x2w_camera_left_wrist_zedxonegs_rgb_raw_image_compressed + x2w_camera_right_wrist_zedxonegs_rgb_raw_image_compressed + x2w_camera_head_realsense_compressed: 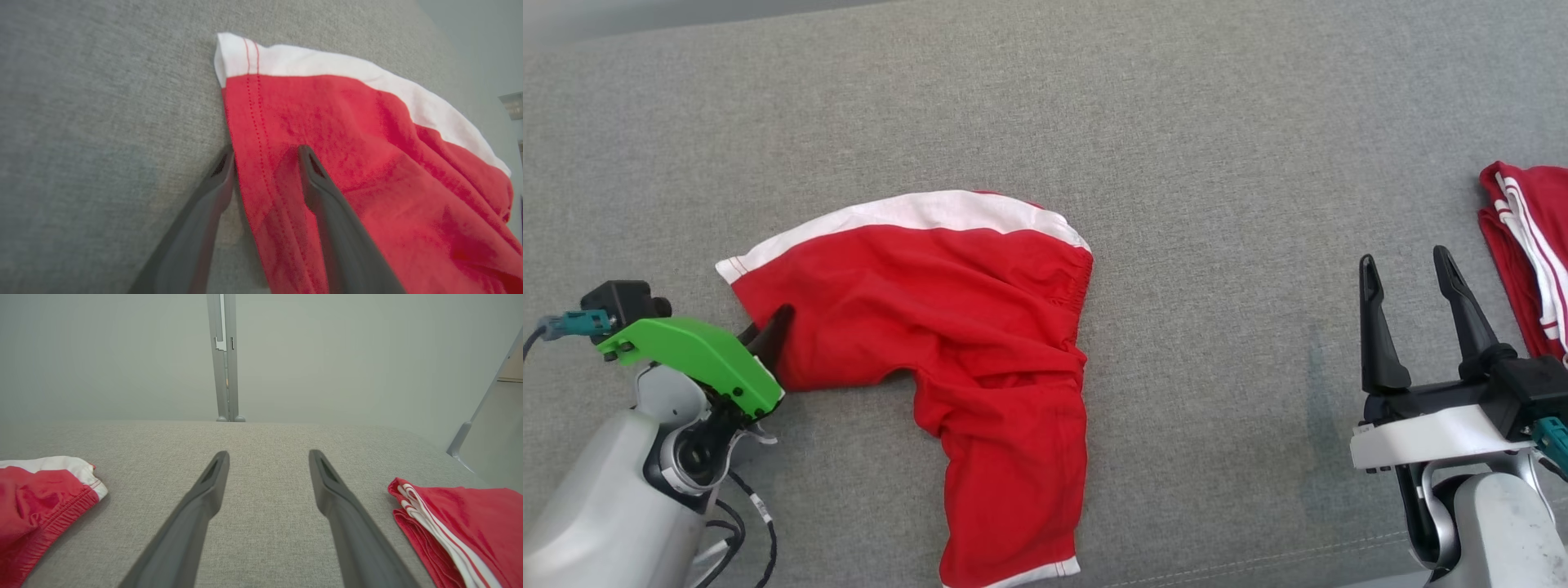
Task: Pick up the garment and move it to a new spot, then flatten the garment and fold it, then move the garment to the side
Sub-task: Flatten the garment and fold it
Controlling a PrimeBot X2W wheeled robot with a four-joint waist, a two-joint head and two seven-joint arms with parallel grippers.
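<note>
red garment (947,302), L claw (266,152) spread astride hem

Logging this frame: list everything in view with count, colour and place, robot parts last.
shorts: one, red with white trim, lying crumpled at the middle of the surface.
folded garment: one, red with white stripes, at the right edge of the head view.
surface: one, grey woven fabric, under both garments.
post: one, grey metal, upright behind the surface's far edge.
left gripper: one, dark fingers, open, one finger over the shorts' left hem and the other beside it.
right gripper: one, dark fingers, open, over bare surface between the two garments.
</note>
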